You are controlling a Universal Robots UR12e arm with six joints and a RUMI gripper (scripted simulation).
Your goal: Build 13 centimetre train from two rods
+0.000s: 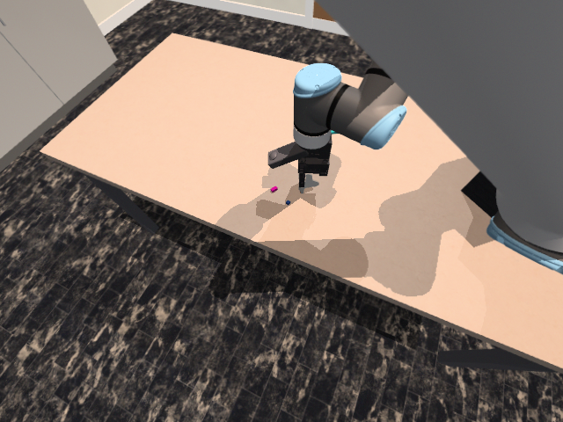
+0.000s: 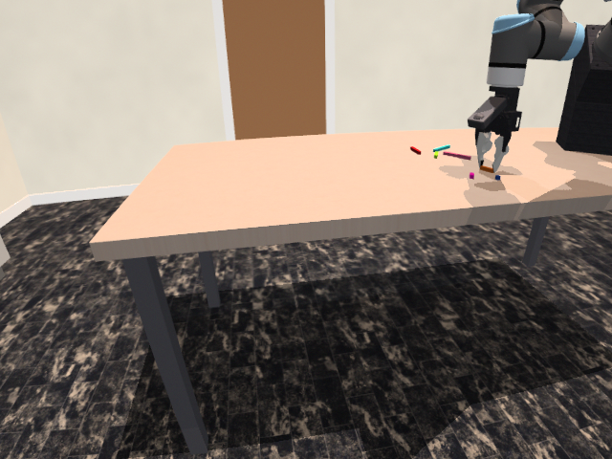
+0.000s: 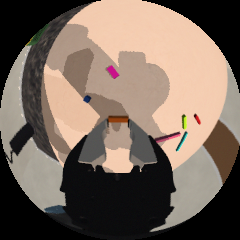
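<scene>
Item one: orange rod (image 2: 487, 169) (image 3: 118, 119), four, held lengthwise in the claw (image 1: 302, 189) (image 2: 488, 168) (image 3: 118, 119), whose fingers close on its two ends. Whether it clears the bench (image 1: 136, 99) (image 2: 247, 183) (image 3: 195, 60) cannot be told.

Item two: pink rod (image 2: 456, 155) (image 3: 168, 137), nine, on the bench at four o'clock from the claw in the wrist view; the likely partner, four and nine making thirteen.

Handling: presumably light, stiff, not fragile; smooth faces may slip or swivel. The end hold probably puts a finger where the rods must meet; a grip across the middle of the long sides should suit both better.

Remainder, wrist view: magenta rod (image 1: 274, 188) (image 2: 471, 175) (image 3: 113, 72), twelve o'clock; blue rod (image 1: 288, 202) (image 2: 497, 177) (image 3: 87, 99), ten; lime rod (image 2: 435, 155) (image 3: 184, 122) and red rod (image 2: 415, 150) (image 3: 197, 119), three; turquoise rod (image 1: 332, 132) (image 2: 441, 148) (image 3: 182, 141), four, close to the pink.

Containers: none seen, hence no contents.
</scene>
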